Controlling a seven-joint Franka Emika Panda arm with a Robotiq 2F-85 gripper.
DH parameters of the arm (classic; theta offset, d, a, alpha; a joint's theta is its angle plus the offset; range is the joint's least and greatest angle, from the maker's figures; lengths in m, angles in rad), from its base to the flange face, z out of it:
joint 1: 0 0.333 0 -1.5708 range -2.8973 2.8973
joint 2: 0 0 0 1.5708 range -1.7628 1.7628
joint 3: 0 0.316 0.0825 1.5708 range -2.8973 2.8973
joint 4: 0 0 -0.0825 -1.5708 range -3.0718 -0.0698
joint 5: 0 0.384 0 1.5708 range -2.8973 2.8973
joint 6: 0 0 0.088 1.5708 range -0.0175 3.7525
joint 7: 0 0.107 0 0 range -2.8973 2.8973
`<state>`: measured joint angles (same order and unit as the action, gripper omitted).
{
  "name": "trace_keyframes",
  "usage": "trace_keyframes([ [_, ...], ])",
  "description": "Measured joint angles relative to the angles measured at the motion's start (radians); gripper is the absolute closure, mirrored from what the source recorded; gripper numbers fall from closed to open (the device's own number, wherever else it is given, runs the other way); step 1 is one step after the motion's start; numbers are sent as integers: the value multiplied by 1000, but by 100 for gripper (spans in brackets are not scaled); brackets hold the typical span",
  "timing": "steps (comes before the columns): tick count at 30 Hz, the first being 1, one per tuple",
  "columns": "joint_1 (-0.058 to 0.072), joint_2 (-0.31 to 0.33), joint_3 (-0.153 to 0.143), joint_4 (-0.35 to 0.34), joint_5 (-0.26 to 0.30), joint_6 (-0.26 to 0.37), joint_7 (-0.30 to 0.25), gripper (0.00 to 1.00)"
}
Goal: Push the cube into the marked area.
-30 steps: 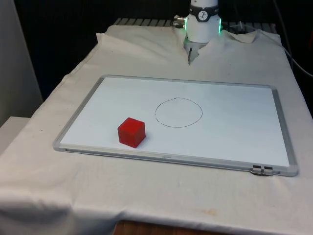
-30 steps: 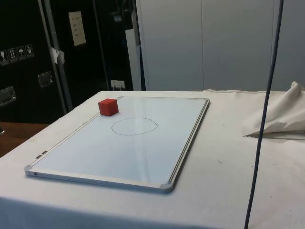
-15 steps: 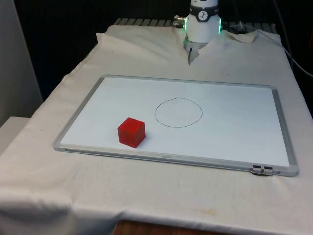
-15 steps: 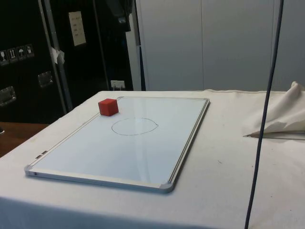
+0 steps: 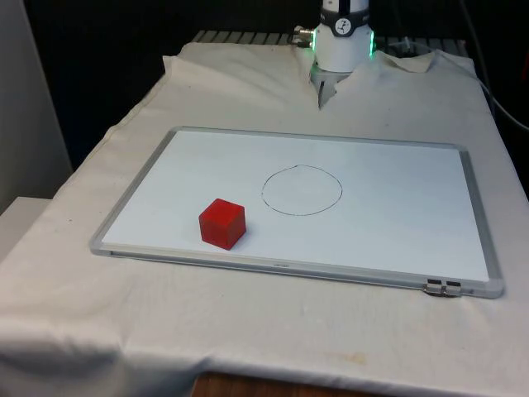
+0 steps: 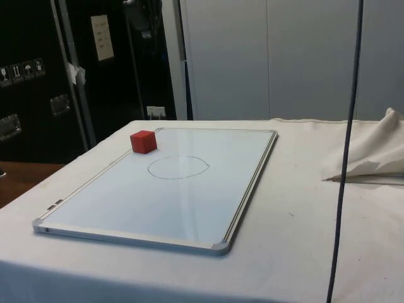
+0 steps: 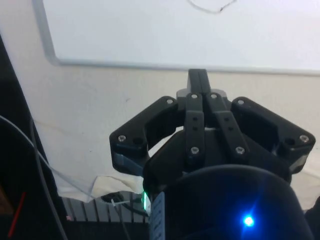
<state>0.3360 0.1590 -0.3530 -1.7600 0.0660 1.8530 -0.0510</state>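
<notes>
The cube (image 5: 222,223) stays outside the circle (image 5: 302,190) on the whiteboard (image 5: 397,240), unmoved, and my gripper (image 7: 198,80) is closed above the cloth (image 7: 100,115).

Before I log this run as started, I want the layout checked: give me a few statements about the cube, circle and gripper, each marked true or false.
1. The red cube lies inside the drawn circle. False: it sits outside it, toward the front view's left.
2. The cube rests on the whiteboard. True.
3. The gripper is shut and holds nothing. True.
4. The gripper touches the cube. False: in the wrist view it hangs over the cloth, beyond the whiteboard's edge.
</notes>
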Motion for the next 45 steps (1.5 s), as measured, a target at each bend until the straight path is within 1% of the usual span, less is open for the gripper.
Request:
trace_keyframes([
  [2, -3, 26, -1, 25, 10, 2, -4, 100],
  [3, -7, 51, -1, 48, 18, 6, -8, 100],
  [4, -7, 51, -1, 48, 18, 6, -8, 100],
  [7, -12, 84, -2, 75, 30, 15, -10, 100],
  [10, -17, 107, -3, 88, 40, 27, -12, 100],
  [12, -22, 124, -8, 88, 55, 49, -17, 100],
  [13, -22, 124, -8, 88, 55, 49, -17, 100],
  [18, -31, 149, -16, 83, 81, 86, -22, 100],
  [19, -34, 159, -19, 80, 91, 102, -23, 100],
  [22, -35, 164, -21, 80, 96, 110, -23, 100],
  [24, -38, 174, -23, 80, 107, 122, -24, 100],
  [29, -49, 206, -30, 79, 138, 165, -31, 100],
  [32, -51, 218, -35, 79, 150, 180, -37, 100],
  [36, -58, 245, -48, 79, 184, 216, -57, 100],
  [43, -65, 266, -58, 79, 209, 257, -73, 100],
  [45, -67, 275, -60, 79, 220, 279, -79, 100],
])
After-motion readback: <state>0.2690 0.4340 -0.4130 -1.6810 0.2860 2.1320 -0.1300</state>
